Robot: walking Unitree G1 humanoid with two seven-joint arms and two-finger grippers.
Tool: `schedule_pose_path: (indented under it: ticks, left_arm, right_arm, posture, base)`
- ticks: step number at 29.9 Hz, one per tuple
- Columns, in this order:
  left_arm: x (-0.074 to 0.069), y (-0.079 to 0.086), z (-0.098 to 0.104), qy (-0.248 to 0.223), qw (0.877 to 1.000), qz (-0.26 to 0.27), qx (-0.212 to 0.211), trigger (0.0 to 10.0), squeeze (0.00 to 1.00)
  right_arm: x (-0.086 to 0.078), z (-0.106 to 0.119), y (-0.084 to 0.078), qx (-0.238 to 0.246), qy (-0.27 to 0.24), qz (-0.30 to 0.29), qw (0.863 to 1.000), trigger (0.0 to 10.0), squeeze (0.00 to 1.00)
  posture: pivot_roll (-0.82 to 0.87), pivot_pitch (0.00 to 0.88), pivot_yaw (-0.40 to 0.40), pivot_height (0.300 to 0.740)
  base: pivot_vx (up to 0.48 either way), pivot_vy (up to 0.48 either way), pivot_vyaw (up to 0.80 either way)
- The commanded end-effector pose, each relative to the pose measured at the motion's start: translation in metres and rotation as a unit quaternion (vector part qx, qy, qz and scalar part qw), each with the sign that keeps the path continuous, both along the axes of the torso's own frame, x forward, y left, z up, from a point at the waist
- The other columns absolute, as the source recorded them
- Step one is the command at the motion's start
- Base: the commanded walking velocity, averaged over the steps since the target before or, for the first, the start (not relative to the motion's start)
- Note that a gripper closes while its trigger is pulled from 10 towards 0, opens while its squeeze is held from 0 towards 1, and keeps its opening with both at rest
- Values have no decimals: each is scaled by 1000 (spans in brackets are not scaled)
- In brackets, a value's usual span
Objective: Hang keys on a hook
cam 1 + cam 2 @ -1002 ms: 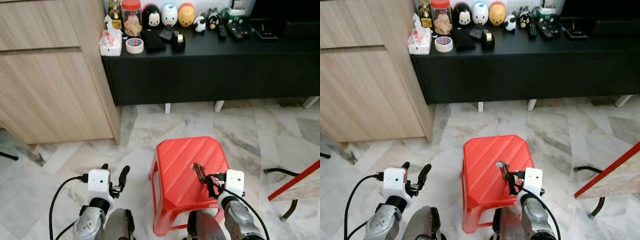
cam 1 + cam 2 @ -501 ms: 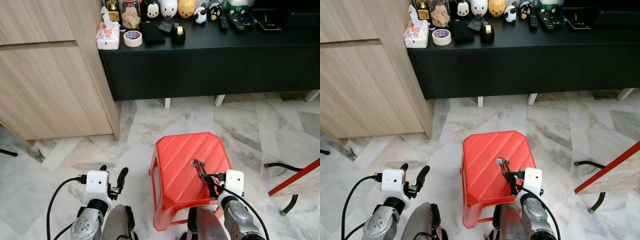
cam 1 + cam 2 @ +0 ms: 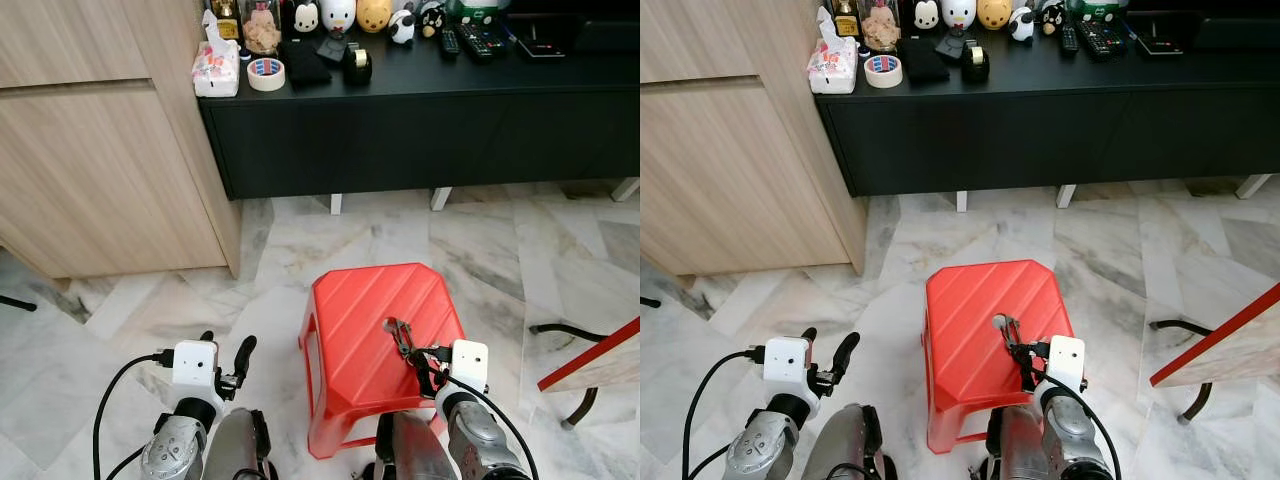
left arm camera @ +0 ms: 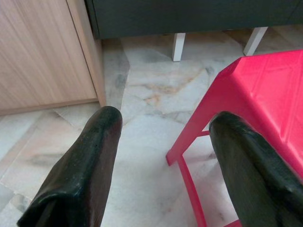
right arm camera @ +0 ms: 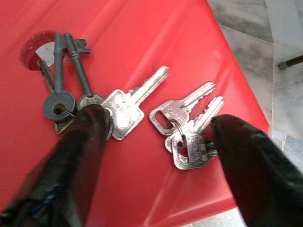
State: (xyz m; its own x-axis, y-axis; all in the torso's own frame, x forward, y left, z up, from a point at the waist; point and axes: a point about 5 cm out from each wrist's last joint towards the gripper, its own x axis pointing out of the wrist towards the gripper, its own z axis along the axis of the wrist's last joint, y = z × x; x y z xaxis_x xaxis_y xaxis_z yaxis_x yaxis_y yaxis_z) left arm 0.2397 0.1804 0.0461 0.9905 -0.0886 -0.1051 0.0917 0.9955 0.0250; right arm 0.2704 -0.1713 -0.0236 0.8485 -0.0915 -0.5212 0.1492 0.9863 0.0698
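The robot's view has settled after tipping down moments ago. The right gripper stays wide open above a red stool, gripping nothing; the keys lie spread on the seat between its jaws. The left gripper hangs open, empty. Grasping comes next.

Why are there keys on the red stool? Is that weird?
A bit odd, yes: the keys lie spread loose on the red stool, not on a hook. The open right gripper sits around them. Nothing looks spilled or broken.
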Motion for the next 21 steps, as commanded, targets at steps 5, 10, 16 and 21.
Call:
schedule_pose_path:
  ticks: [5,10,16,21]
  left_arm:
    - [-4,1,-3,11,1000,-4,10,10000,0]
    - [-4,2,-2,11,1000,-4,11,10000,0]
    - [-2,2,0,9,1000,-4,11,10000,0]
    - [0,2,1,6,1000,-10,16,10000,0]
  right_arm:
    - [-12,-12,0,3,36,-2,999,0,0]
    - [-14,-14,1,2,44,-1,999,0,0]
    - [-14,-14,0,2,46,-2,999,0,0]
    - [-13,-13,0,2,44,-3,999,0,0]
  posture:
    - [74,200,-21,622]
    - [76,199,-21,622]
    - [78,194,-20,622]
    - [77,189,-20,622]
  base:
    - [0,0,0]
    - [0,0,0]
    - [0,0,0]
    - [0,0,0]
